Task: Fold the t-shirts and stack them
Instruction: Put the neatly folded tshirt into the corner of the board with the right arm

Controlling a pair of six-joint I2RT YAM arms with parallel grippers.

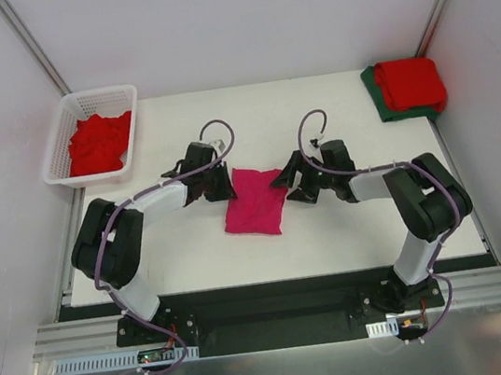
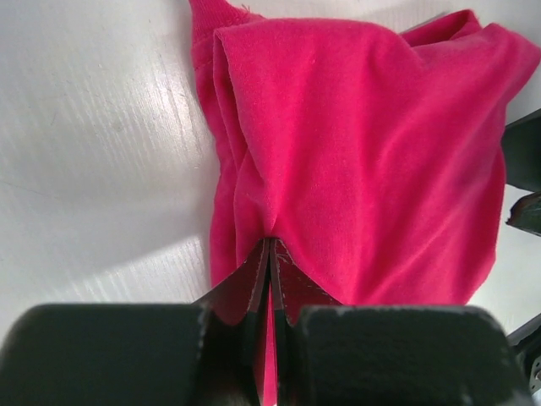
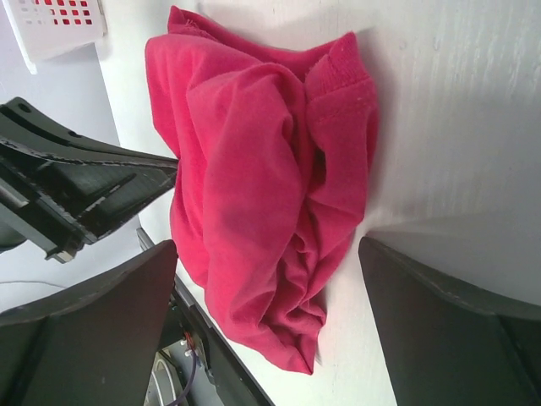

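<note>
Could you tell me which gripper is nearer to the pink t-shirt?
Left. The left gripper is shut on the pink t-shirt at its edge; the right gripper sits open beside it.

White table [image 1: 351, 229], pink t-shirt [image 1: 254, 201] centre, white basket [image 1: 100, 95] far-left, green t-shirt [image 1: 406, 113] far-right

Open table [image 1: 194, 252] nearer and farther than the pink t-shirt [image 1: 255, 204]. Blocked at its left edge by the clamped left gripper [image 1: 225, 185], just right by the spread right gripper [image 1: 287, 190]. Far-left, a basket [image 1: 95, 96]; far-right, folded t-shirts [image 1: 410, 83].
</note>
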